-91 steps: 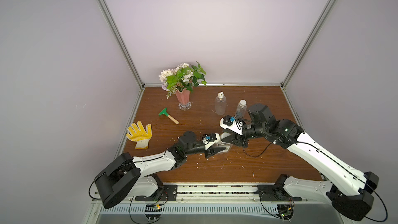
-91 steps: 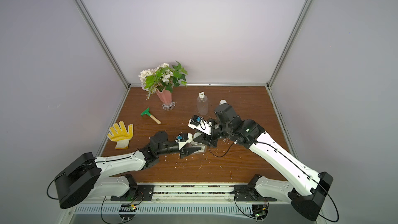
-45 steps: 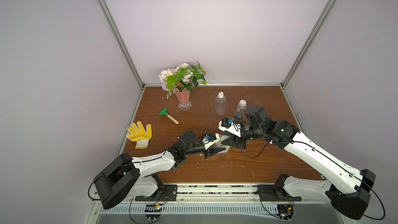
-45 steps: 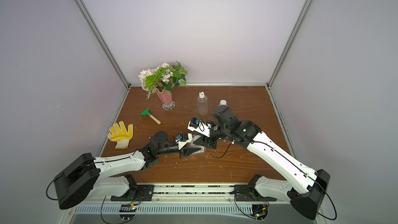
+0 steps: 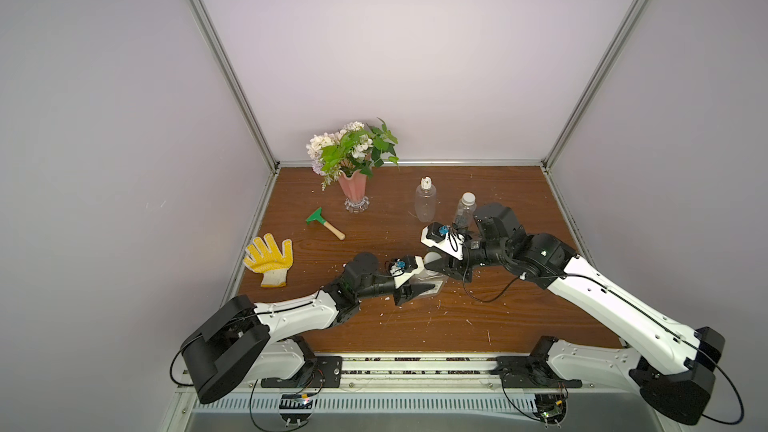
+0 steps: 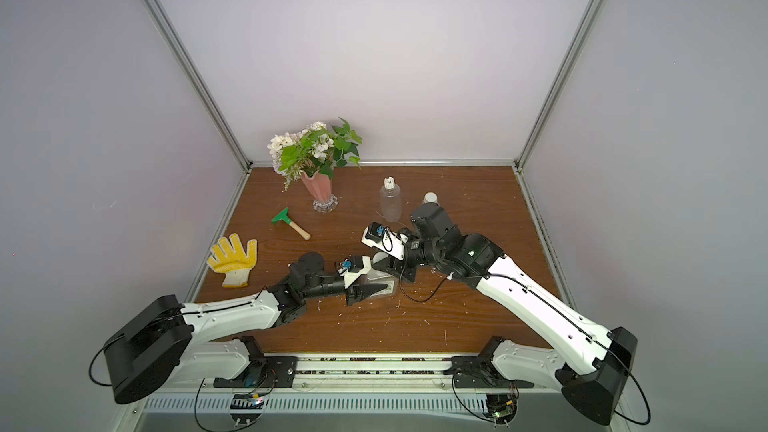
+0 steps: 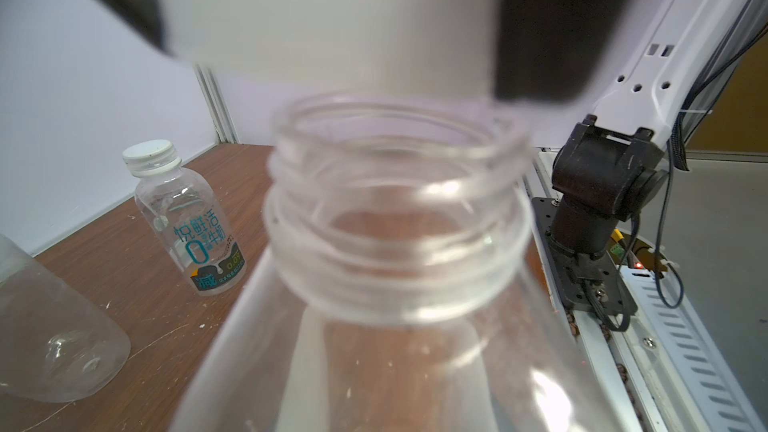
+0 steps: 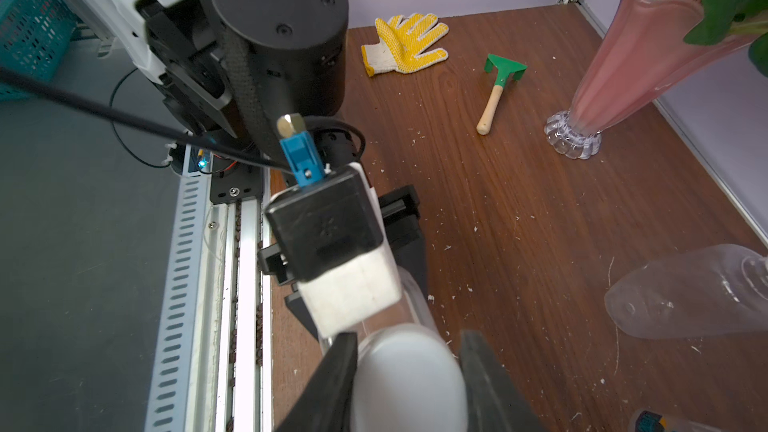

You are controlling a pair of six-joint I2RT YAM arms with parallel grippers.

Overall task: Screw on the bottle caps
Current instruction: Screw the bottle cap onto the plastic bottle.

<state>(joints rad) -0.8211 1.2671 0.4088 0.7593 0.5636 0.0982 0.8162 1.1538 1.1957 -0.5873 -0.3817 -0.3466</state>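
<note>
At mid-table my left gripper [image 5: 417, 288] is shut on the square clear bottle [image 5: 433, 288], which it holds upright. Its threaded neck [image 7: 399, 209] shows open in the left wrist view. A flat white cap [image 7: 332, 22] hangs right at its rim, and I cannot tell whether it touches. My right gripper [image 8: 409, 384] is shut on that cap [image 8: 409, 380], with a black finger [image 8: 332, 384] on each side. Both top views show the cap [image 6: 379, 259] above the bottle [image 6: 384, 290]. Farther back stand the rounded bottle [image 5: 425, 203] with a nozzle cap [image 5: 424, 182] and the slim bottle [image 7: 187, 226] with its white cap [image 7: 151, 151].
A pink vase of flowers [image 5: 353, 189] stands at the back left. A green hand rake [image 5: 324, 222] and a yellow glove [image 5: 269, 259] lie on the left side. Small white crumbs dot the brown tabletop [image 5: 519, 326]. Grey walls close in three sides.
My right arm has edged a little to the left with the cap held over the bottle. The left arm and the bottle have stayed put.
</note>
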